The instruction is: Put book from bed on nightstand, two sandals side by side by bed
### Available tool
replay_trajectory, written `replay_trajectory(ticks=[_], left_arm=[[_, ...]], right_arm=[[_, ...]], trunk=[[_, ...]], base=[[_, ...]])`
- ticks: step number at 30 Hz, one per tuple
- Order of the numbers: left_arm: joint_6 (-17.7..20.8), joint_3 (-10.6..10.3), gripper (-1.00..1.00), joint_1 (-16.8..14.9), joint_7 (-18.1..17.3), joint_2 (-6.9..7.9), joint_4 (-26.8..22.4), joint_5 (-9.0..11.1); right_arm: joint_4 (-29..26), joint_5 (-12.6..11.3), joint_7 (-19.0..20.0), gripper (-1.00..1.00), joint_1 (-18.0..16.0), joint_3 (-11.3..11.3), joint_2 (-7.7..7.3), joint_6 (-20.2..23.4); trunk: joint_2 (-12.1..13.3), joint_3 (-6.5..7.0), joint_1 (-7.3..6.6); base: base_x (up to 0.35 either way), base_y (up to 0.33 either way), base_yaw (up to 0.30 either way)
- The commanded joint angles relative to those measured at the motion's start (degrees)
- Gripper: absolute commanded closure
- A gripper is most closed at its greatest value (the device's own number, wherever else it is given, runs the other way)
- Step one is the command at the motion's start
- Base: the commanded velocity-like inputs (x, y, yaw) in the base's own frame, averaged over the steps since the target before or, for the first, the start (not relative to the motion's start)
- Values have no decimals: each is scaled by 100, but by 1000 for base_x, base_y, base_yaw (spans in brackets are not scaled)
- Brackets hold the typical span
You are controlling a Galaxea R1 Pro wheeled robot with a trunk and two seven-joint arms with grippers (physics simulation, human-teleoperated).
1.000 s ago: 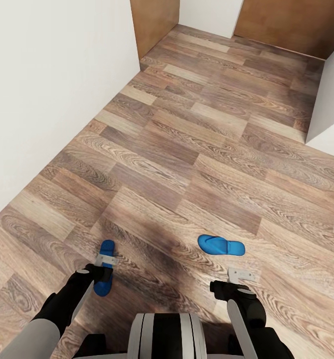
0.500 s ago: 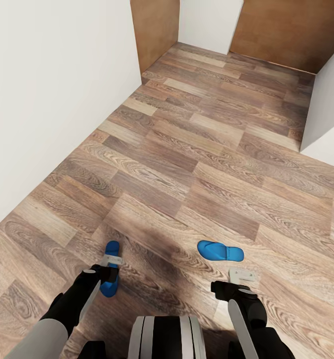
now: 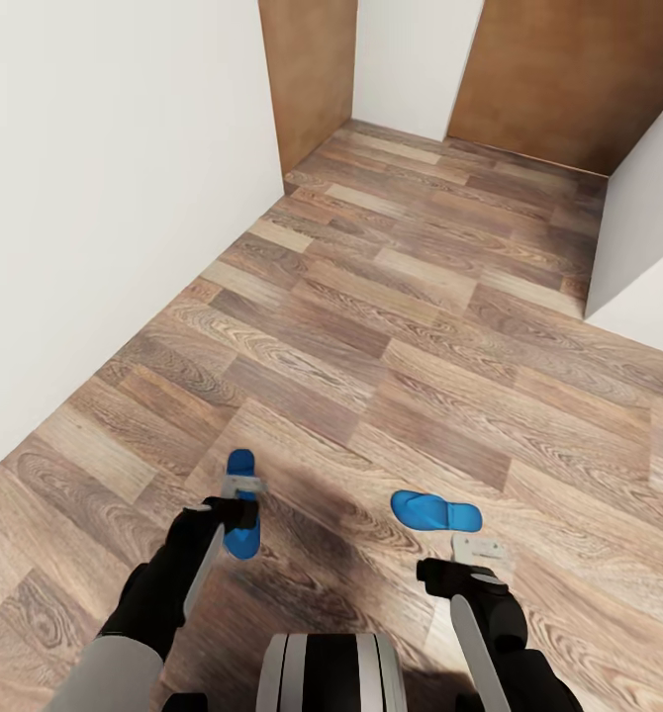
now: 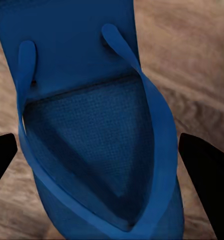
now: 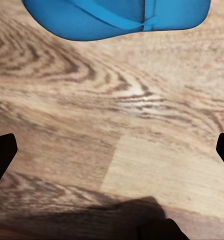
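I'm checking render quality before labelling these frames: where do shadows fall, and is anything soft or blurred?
Head view: a dark soft-edged shadow lies on the wood floor between the two sandals, by the left sandal and the right sandal. Left wrist view: the sandal is dim and close, the floor behind it blurred. Right wrist view: a shadow darkens the floor's near edge; the wood grain looks soft.

Black forearms, grey upper sleeves, pale metal hand plates – grey-and-black striped trunk (image 3: 331, 672)
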Motion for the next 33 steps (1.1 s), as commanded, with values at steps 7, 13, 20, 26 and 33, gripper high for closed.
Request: replay_trajectory(ticks=[7, 13, 20, 26, 33], left_arm=[[922, -27, 100, 662, 1, -85, -1922, -62], [1012, -74, 100, 711, 0, -188, -2036, -58], [1014, -60, 100, 712, 1, -184, -2049, -55], [1015, -95, 100, 712, 6, -190, -2017, -52], [1312, -105, 100, 712, -7, -153, -2040, -70]], right_arm=[[25, -69, -36, -100, -3, -1, -9, 11], [-31, -70, -60, -100, -3, -47, 9, 68], [206, -10, -100, -100, -3, -32, 21, 15], [60, -68, -59, -100, -3, -58, 15, 156], [21, -162, -3, -100, -3, -40, 30, 293]], trunk=[[8, 152, -19], [16, 285, -34], [26, 440, -52], [34, 573, -68], [43, 728, -86]], base=[[0, 0, 0], [0, 0, 0], [0, 0, 0], [0, 0, 0], [0, 0, 0]])
